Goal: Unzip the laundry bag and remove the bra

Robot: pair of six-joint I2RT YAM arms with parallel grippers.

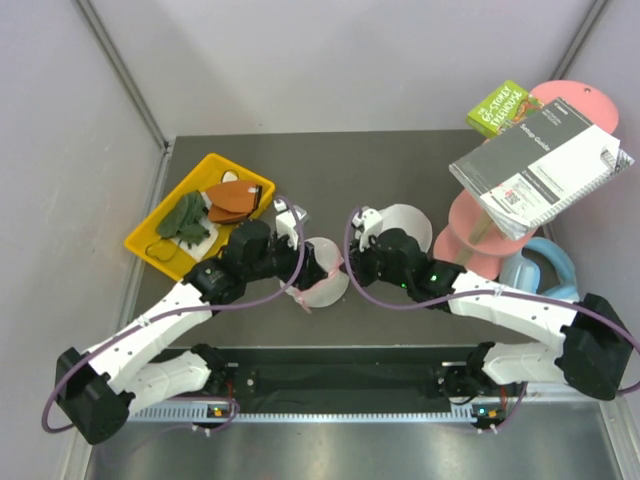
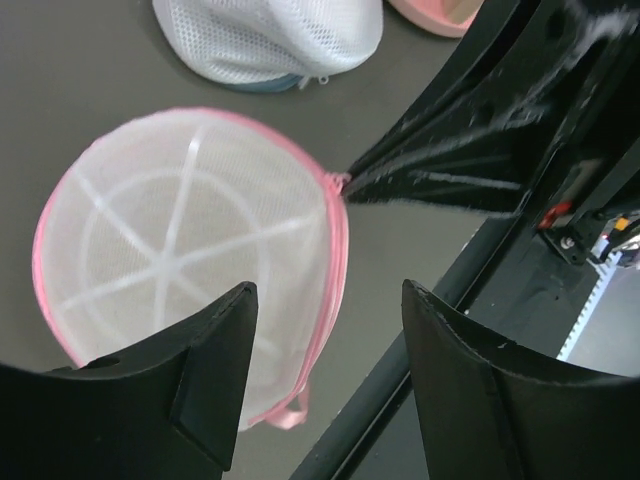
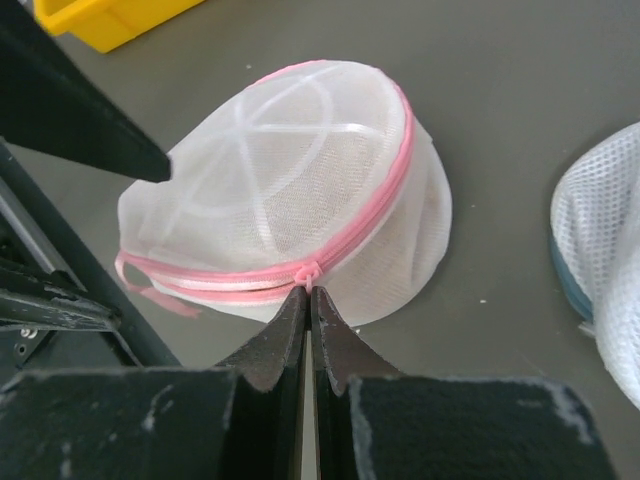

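Mesh laundry bag (image 3: 290,190): light, floppy, prob. skids. Right gripper (image 3: 308,295) pinching zip pull (image 3: 310,272) at bag's rim; left gripper (image 2: 328,330) jaws wide over bag's edge; grab rim opp. pull.

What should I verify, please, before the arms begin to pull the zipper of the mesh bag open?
1. Right end effector shut on the zipper pull: ok, the pink tab sits at its closed tips.
2. Left end effector holds the laundry bag steady: not ok, its jaws stand apart over the bag and grip nothing.
3. Zipper opened: not ok, closed along the visible rim.
4. Bra seen inside: cannot tell, no orange shows through the mesh.
5. Plain white dome out of the way: ok, it lies apart from the bag.
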